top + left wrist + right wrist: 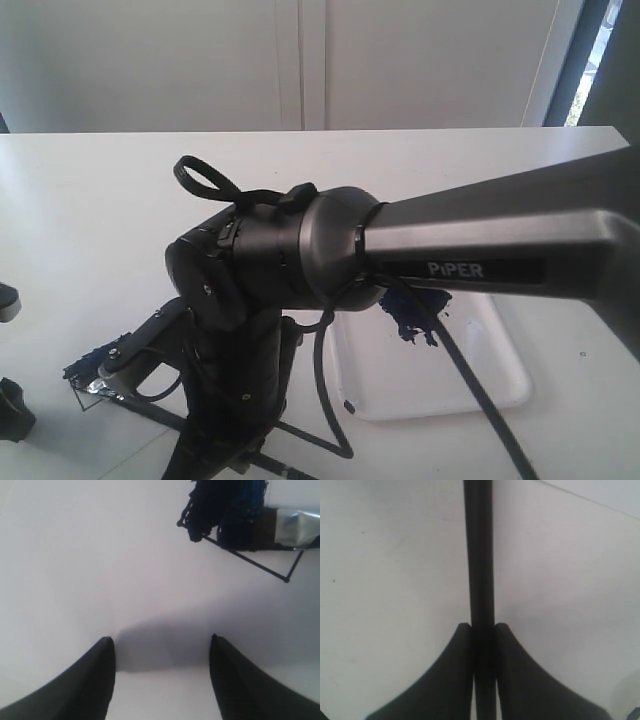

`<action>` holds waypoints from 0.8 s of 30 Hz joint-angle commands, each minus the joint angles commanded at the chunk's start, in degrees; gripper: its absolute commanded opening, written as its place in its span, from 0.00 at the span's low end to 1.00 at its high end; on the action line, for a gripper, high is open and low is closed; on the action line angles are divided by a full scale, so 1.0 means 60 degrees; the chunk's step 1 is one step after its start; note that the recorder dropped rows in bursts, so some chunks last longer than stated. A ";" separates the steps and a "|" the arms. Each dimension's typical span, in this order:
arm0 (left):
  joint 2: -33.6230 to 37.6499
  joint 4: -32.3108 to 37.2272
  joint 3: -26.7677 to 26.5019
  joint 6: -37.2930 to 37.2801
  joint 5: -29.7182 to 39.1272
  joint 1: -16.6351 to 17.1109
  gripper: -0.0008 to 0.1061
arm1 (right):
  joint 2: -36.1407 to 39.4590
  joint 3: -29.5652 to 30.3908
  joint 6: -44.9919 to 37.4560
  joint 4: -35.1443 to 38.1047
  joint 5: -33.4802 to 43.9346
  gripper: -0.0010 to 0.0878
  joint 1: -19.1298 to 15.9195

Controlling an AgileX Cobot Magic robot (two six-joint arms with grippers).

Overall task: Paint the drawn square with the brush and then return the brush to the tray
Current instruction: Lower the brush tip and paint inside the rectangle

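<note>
The drawn square [88,360] lies at the table's front left, partly covered by a ragged navy patch, with thin outline still showing at its near corner. In the left wrist view the drawn square [222,510] shows the same patch. The brush [112,380] rests its silver ferrule and bristles on that patch; the ferrule [300,527] is bright. My right gripper [483,626] is shut on the black brush [479,555] handle. My left gripper [161,639] stands open and empty over bare paper beside the square. The tray [450,375] sits to the right, holding a navy puddle [412,322].
The right arm [480,240] reaches across the middle from the right and hides much of the tray and its own gripper. A black cable [470,380] hangs over the tray. Both left gripper fingers show at the left edge. A white wall stands behind the table.
</note>
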 joint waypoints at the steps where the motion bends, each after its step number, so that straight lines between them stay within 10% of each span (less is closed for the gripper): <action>1: 0.0000 0.0000 0.0000 0.0000 0.0000 0.0000 0.57 | 0.0000 0.0000 0.0065 -0.0091 0.0074 0.01 0.0000; 24: 0.0000 -0.0032 0.0000 -0.0001 0.0000 0.0000 0.57 | 0.0000 0.0000 0.1300 -0.1550 0.0397 0.01 0.0000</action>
